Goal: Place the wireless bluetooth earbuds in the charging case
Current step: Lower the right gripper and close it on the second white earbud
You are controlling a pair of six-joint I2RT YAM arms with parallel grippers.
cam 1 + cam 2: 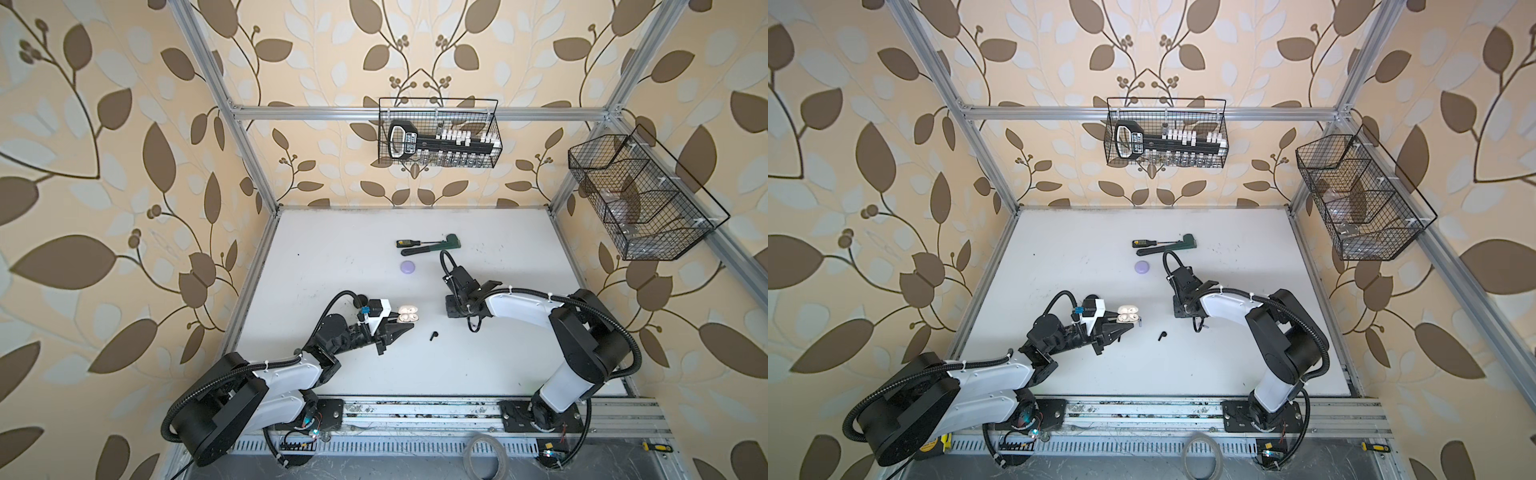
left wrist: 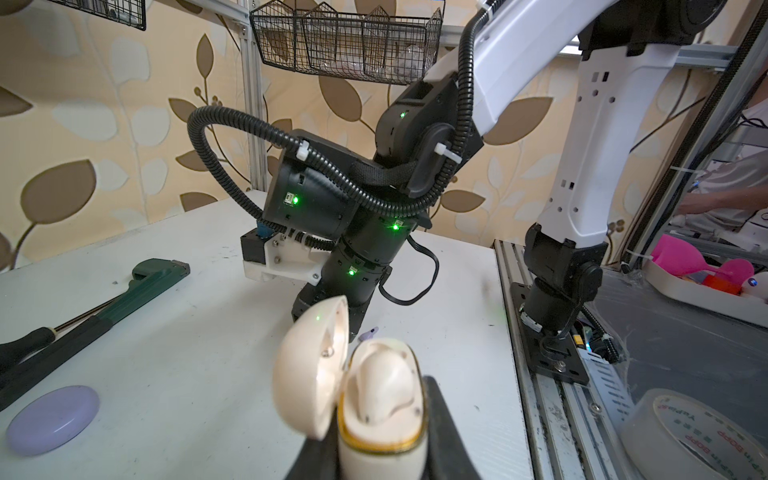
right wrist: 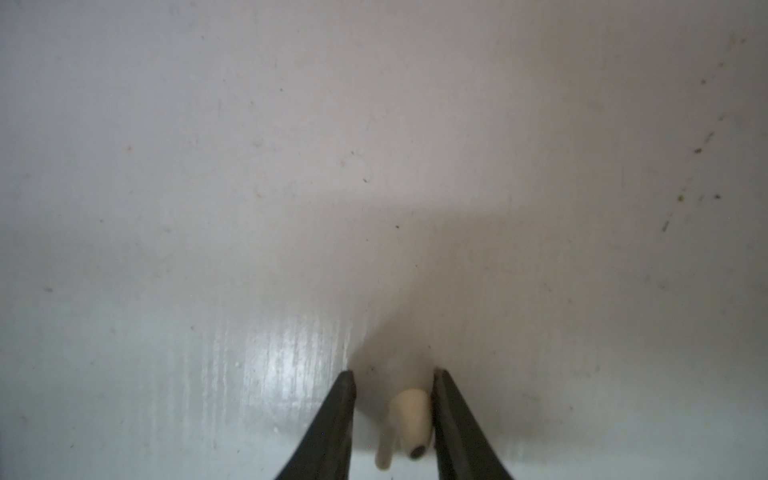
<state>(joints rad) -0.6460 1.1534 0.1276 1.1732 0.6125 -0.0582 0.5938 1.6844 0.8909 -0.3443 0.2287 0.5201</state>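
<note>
**Entry: earbud pick-up, in progress.**

- Charging case (image 2: 374, 395): cream, lid hinged open. It is clamped in the closed left pincer (image 2: 380, 449) at mid-desk. One socket is already filled with a cream earbud.
- Cream earbud (image 3: 411, 419): flat on the desk (image 1: 332, 374). It is straddled by the right pincer (image 3: 395, 378), whose jaws stand apart. One finger is at or against the earbud and a gap is left at the other, so it is judged not yet gripped.
- Risks:
  - The earbud is small, smooth and off-centre between the fingers, so it may be flicked away or rolled as the jaws meet.
  - The fingertips sit at the desk surface and may scrape it.
  - The stem may be picked up at an angle that does not suit the socket.
  - The raised lid may be struck on approach, and the case twisted in its grip.
- Surroundings:
  - A black earbud (image 1: 433, 336) lies between the two arms, close to the transfer path.
  - A lilac earbud (image 2: 369, 332) lies just beyond the case.
  - A lilac disc (image 1: 407, 266), a wrench (image 1: 436, 245) and a screwdriver (image 1: 409, 242) lie farther back.
</note>
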